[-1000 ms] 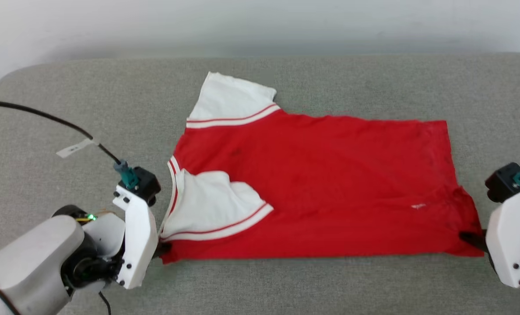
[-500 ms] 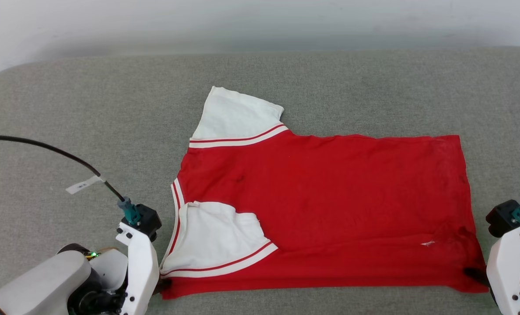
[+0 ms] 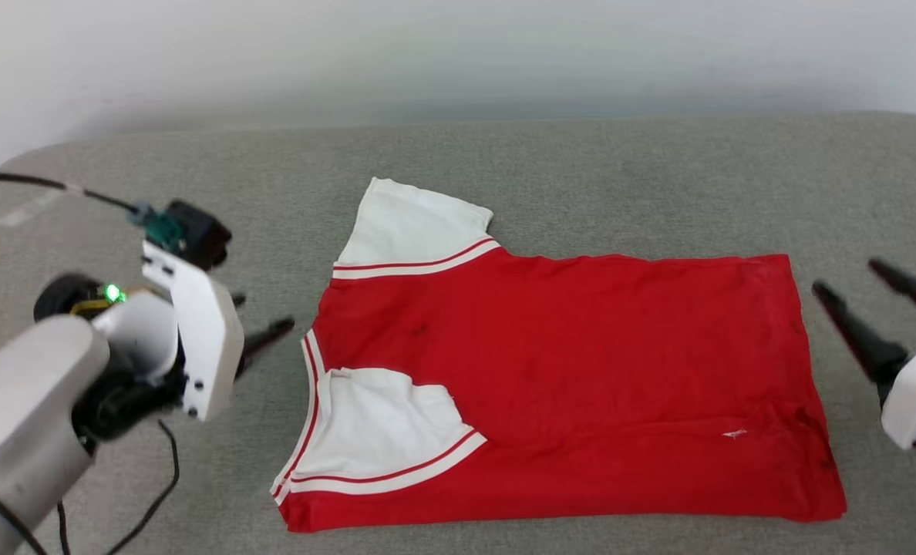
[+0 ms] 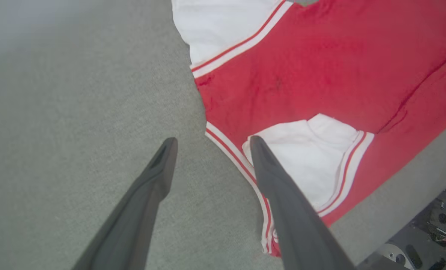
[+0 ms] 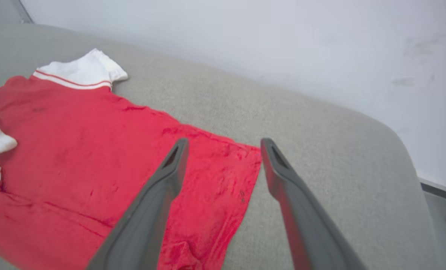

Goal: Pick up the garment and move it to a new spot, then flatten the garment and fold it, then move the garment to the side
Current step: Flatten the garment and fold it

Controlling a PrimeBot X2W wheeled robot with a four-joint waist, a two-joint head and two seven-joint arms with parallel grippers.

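Note:
The garment (image 3: 581, 370) lies flat on the grey cushion, its plain red side up, collar end to the left and hem to the right. One white sleeve (image 3: 385, 428) is folded onto the red body near the front; the other (image 3: 415, 227) sticks out at the back. My left gripper (image 3: 264, 312) hovers open just left of the collar edge, holding nothing. In the left wrist view it (image 4: 212, 140) stands above the striped collar trim of the garment (image 4: 320, 75). My right gripper (image 3: 846, 276) is open beside the hem's far corner, over the garment (image 5: 76, 142) edge in its own view (image 5: 225, 140).
The grey upholstered surface (image 3: 581, 177) stretches wide around the shirt, with a white wall (image 3: 458, 54) behind it. A black cable (image 3: 42, 183) runs to my left wrist. The surface's rounded end (image 5: 395, 150) drops to the floor (image 4: 433, 232) past the shirt.
Both grippers were shut on the shirt's near corners; they have let go, opened and lifted away toward the back. The shirt stays flat. The head camera has shifted.

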